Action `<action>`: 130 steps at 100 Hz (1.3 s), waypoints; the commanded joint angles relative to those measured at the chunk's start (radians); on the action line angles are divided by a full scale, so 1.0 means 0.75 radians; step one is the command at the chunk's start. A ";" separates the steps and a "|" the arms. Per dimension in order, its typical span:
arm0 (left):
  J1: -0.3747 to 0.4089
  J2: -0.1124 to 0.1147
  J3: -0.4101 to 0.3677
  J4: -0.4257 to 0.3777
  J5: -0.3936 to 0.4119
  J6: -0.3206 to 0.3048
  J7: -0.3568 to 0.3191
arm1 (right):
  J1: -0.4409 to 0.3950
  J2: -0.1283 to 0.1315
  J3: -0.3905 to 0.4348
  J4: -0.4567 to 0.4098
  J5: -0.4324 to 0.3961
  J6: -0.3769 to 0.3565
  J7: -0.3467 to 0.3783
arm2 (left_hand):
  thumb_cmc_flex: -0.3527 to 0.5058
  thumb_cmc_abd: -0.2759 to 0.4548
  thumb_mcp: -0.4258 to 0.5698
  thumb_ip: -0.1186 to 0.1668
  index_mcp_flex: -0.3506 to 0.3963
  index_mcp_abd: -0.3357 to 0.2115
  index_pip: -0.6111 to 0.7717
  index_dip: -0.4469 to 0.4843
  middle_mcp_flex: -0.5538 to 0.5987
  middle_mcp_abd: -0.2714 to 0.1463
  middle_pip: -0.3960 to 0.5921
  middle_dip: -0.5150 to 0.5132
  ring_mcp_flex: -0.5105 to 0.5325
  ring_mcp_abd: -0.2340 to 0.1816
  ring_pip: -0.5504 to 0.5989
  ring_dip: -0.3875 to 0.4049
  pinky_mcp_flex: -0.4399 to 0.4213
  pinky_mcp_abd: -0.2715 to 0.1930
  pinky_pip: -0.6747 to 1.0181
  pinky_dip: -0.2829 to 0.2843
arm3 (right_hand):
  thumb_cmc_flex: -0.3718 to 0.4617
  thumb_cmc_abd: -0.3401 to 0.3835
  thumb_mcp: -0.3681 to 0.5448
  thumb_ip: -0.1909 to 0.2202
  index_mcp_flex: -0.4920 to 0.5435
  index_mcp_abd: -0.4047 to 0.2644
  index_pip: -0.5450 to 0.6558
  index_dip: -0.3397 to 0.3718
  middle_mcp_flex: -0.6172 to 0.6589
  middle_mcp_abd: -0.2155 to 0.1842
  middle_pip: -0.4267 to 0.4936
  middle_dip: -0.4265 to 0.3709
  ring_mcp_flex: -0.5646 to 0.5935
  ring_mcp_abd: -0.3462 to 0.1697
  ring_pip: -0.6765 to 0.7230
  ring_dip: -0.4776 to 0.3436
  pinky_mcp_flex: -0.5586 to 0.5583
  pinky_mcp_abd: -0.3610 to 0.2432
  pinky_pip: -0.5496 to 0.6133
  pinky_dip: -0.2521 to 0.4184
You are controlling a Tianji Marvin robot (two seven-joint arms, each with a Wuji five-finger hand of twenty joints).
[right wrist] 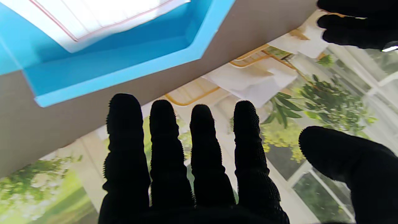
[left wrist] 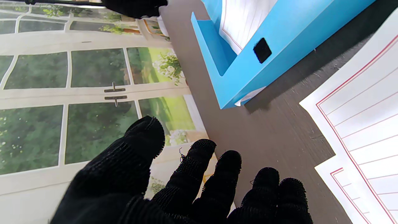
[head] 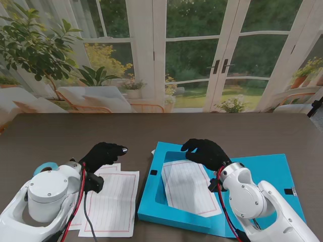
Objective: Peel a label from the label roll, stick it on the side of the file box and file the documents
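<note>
- Lying open on the dark tabletop (head: 60, 133), the blue file box (head: 156, 201) sits right of centre, its lid flap spread out flat toward the right.
- One lined sheet (head: 186, 186) with a red border rests inside the box's tray; the right wrist view catches its corner against the blue wall.
- The right robot hand (head: 204, 151) hovers over the far edge of the tray, gloved in black, fingers stretched out side by side and the thumb held apart, gripping nothing.
- The left robot hand (head: 103, 154) hangs over the far end of the loose documents (head: 111, 201), fingers loosely spread and empty.
- Those documents, a few overlapping lined pages, lie just left of the box with a strip of bare tabletop between them.
- A small black square patch (head: 153, 172) marks the box's left wall, clearly seen from the left wrist view.
- A pale blue round thing (head: 45, 166), perhaps the label roll, peeks out behind the left arm; I cannot tell for sure.
</note>
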 commanded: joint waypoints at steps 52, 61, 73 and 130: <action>0.097 0.069 -0.066 -0.089 0.273 -0.047 -0.184 | -0.113 0.013 0.049 -0.160 0.047 -0.168 0.080 | -0.140 -0.017 -0.001 0.022 0.007 -0.143 0.001 -0.027 0.056 -0.037 0.006 0.016 0.077 0.048 0.048 0.064 0.058 -0.009 0.049 0.084 | -0.138 -0.058 0.090 -0.098 -0.254 -0.114 -0.164 0.014 -0.348 -0.107 -0.040 0.055 -0.268 -0.067 -0.256 -0.051 -0.680 0.012 -0.425 0.068; 0.132 0.083 -0.100 -0.128 0.358 -0.018 -0.219 | -0.124 0.008 0.043 -0.161 0.047 -0.164 0.056 | -0.164 -0.031 0.034 0.016 0.015 -0.075 0.004 -0.034 0.106 -0.017 0.025 0.050 0.139 0.074 0.120 0.152 0.116 0.019 0.113 0.193 | -0.139 -0.054 0.089 -0.098 -0.235 -0.109 -0.162 0.028 -0.333 -0.101 -0.034 0.061 -0.257 -0.064 -0.258 -0.046 -0.673 0.011 -0.448 0.096; 0.193 0.104 -0.161 -0.185 0.467 0.021 -0.278 | -0.135 0.000 0.033 -0.151 0.049 -0.163 0.015 | -0.193 -0.041 0.079 0.010 0.040 0.005 0.014 -0.031 0.174 0.021 0.057 0.132 0.176 0.092 0.294 0.294 0.182 0.029 0.189 0.388 | -0.139 -0.055 0.089 -0.097 -0.206 -0.099 -0.151 0.036 -0.309 -0.090 -0.027 0.062 -0.237 -0.060 -0.253 -0.044 -0.660 0.010 -0.453 0.107; 0.281 0.152 -0.265 -0.257 0.503 0.308 -0.424 | -0.148 -0.008 0.023 -0.149 0.121 -0.155 0.000 | -0.202 0.061 -0.047 0.016 0.129 0.108 0.054 -0.020 0.369 0.108 0.139 0.370 0.432 0.220 0.949 0.490 0.448 0.129 1.567 0.341 | -0.117 -0.002 0.072 -0.089 -0.160 -0.080 -0.128 0.046 -0.263 -0.054 -0.014 0.060 -0.182 -0.048 -0.211 -0.031 -0.633 0.014 -0.458 0.149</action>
